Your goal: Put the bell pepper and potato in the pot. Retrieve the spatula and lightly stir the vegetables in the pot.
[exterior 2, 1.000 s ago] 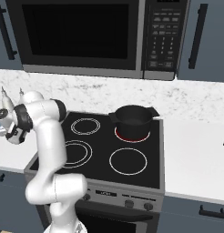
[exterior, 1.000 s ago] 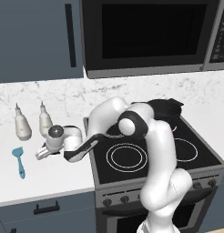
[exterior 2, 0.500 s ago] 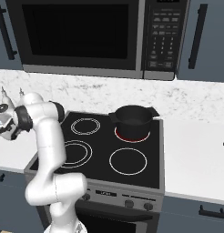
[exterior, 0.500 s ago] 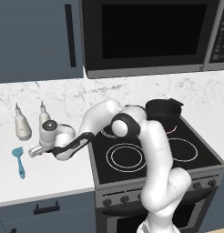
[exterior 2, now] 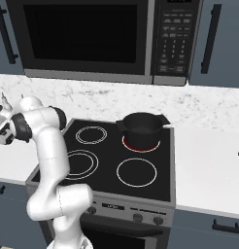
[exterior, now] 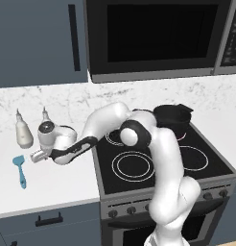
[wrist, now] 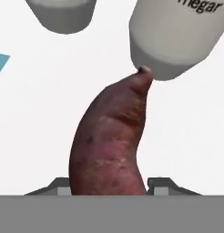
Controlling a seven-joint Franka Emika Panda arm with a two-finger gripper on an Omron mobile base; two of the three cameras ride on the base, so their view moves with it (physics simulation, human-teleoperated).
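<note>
While straddling the potato on the counter, just beside the white bottle, looked part-closed, gripper jaws flanking it; grip uncertain. Best squeezed squarely at mid-body and lifted straight, clear of the bottle.

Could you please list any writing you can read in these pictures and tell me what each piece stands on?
"megar": the cut-off end of a word on the white bottle in the hand view, just beyond the potato.
Microwave keypad: markings too small to read.
Stove front: small label, too blurred to read.
</note>
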